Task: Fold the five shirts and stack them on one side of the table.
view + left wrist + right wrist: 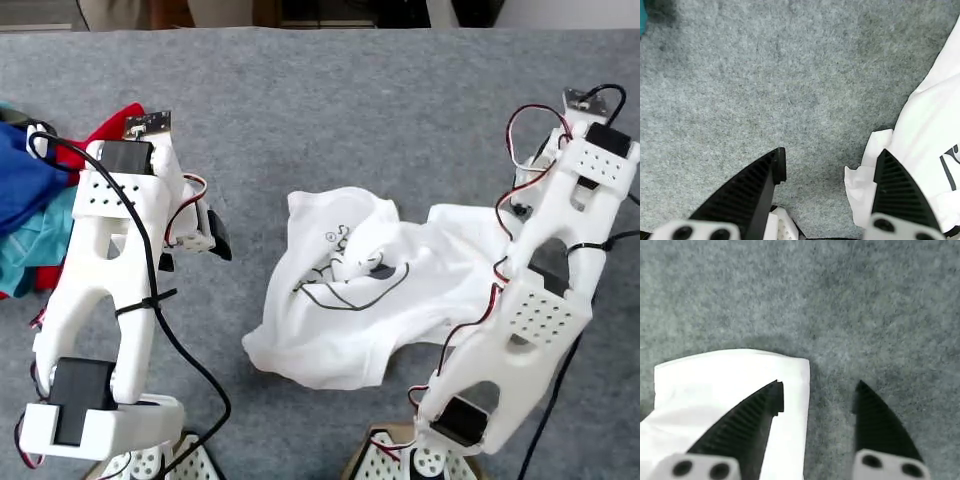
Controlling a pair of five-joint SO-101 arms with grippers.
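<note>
We judge the task to be near its start. A crumpled white cotton shirt with a black line drawing (330, 330) lies bunched in the middle of the grey felt-covered surface (300, 120). It is neither spread flat nor folded. At the far edge on the left arm's side sits a loose heap of blue, teal and red shirts (30, 200), tangled together, so we cannot count them. We see no folded shirt and no tidy stack, so by our reading all the folding and stacking is yet to be done, and the white shirt is the one in hand.

The left pincer (832, 160) hangs over bare felt just beside the white shirt's rumpled hem (865, 175). Its fingers are spread wide and hold nothing. The right pincer (818, 390) is also parted and holds nothing. One finger is above a flat corner of white cloth (725, 375) and the other above the felt next to it, so it straddles that edge. We cannot tell whether it touches the fabric.

The white shirt must first be pulled out flat, and both arms are placed at opposite sides of it for that.
</note>
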